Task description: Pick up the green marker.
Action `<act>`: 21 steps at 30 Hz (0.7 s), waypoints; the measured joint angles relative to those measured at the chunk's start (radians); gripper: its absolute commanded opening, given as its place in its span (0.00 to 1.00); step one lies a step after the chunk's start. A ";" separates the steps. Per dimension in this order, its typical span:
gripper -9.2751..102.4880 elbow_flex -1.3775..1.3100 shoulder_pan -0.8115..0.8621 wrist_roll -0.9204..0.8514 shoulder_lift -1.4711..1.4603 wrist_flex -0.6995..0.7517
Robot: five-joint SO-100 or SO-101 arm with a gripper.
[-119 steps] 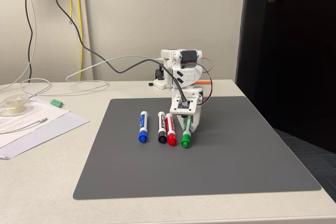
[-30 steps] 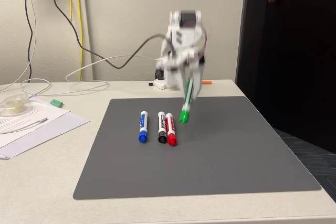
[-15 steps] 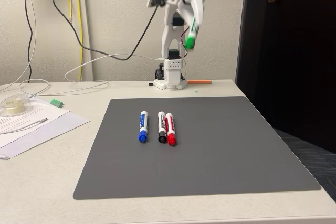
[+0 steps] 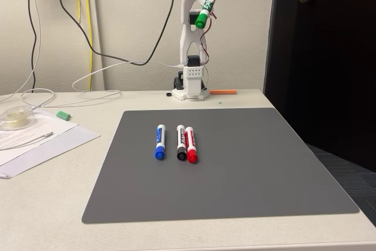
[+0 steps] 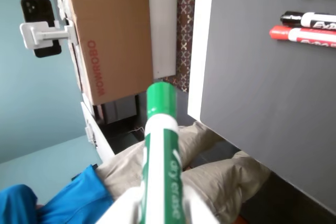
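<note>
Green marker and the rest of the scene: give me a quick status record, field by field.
green marker: held high above the table, green cap pointing down and toward the camera in the fixed view
gripper: shut on the marker's barrel, seen in the wrist view
arm: raised nearly upright over its base
grey mat: holds three markers in a row
blue marker: leftmost in the fixed view
black marker: middle, beside the red
red marker: rightmost
task state: marker lifted

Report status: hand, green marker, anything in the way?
Hand shut on the green marker, raised high above the arm's base. Blue, black and red markers lie on the grey mat. Nothing in the way.
</note>
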 measured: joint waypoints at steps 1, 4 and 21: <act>0.15 0.034 0.031 -0.011 0.023 0.000; 0.15 0.109 0.086 -0.028 0.081 0.000; 0.15 1.413 0.104 -0.141 0.887 -0.716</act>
